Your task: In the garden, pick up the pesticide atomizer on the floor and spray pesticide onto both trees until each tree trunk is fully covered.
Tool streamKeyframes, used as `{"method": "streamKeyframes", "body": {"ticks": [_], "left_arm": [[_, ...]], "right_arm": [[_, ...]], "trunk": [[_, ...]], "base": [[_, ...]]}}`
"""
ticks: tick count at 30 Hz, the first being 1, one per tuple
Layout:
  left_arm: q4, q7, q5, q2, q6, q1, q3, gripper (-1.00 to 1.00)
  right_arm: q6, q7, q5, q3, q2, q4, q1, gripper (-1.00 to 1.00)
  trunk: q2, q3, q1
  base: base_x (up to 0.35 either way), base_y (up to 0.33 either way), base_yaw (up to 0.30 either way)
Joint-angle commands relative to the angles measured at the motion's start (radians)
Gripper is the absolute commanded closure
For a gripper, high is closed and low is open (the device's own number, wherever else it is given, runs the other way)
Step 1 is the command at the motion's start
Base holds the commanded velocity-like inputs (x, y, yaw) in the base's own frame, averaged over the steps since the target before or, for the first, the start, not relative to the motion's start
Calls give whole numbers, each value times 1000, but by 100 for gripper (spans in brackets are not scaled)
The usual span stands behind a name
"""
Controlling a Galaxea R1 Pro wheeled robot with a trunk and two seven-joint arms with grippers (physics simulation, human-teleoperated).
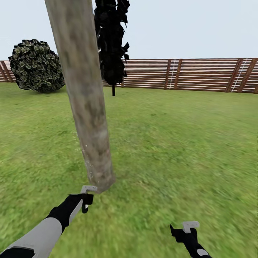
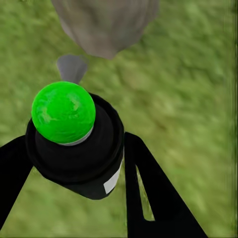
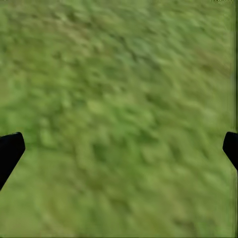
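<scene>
The pesticide atomizer point(image 2: 74, 144) is a black bottle with a bright green round cap and a small white label. My left gripper point(image 2: 74, 173) is shut on it, one black finger on each side. Its grey nozzle point(image 2: 72, 67) points toward the foot of the tree trunk point(image 2: 104, 25). In the head view my left gripper point(image 1: 87, 200) sits just in front of the base of the thick pale grey-tan tree trunk point(image 1: 84, 93), almost touching it. A few tiny white specks of pesticide point(image 1: 88, 165) dot the lower bark. My right gripper point(image 1: 184, 229) hangs open over the grass, its fingertips point(image 3: 10, 148) far apart.
Green lawn point(image 1: 179, 143) stretches all round. A round bush point(image 1: 36, 66) stands at the back left. A slim black-leaved tree point(image 1: 113, 43) rises behind the trunk. The brown slatted fence point(image 1: 186, 73) closes the far side.
</scene>
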Motion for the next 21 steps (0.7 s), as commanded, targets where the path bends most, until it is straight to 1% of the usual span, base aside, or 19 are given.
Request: {"method": "streamKeyframes", "body": {"ticks": [1, 4, 9, 13, 17, 19, 21], "left_arm": [[0, 0, 0, 0, 0, 0, 0, 100], [0, 0, 0, -1, 0, 1, 0, 100], [0, 0, 0, -2, 0, 2, -1, 100], [0, 0, -1, -2, 0, 2, 0, 100], [0, 0, -1, -2, 1, 2, 0, 100], [0, 0, 0, -2, 0, 2, 0, 100], [-1, 0, 0, -2, 0, 2, 0, 100]], "right_arm": [[0, 0, 0, 0, 0, 0, 0, -100], [0, -1, 0, 0, 1, 0, 0, -100], [0, -2, 1, 1, 1, 1, 0, -100], [0, -1, 1, 1, 1, 2, 0, -100], [0, -2, 1, 0, 1, 2, 0, -100], [0, -1, 1, 1, 1, 2, 0, -100], [0, -1, 1, 0, 0, 2, 0, -100]], "trunk": [[0, 0, 0], [0, 0, 0], [0, 0, 0], [0, 0, 0], [0, 0, 0], [0, 0, 0], [0, 0, 0]], "base": [[133, -271, 36], [134, -271, 149], [37, -272, 263], [-127, -266, 277], [-211, -214, 277], [-172, -123, 269], [-40, -24, 109]]}}
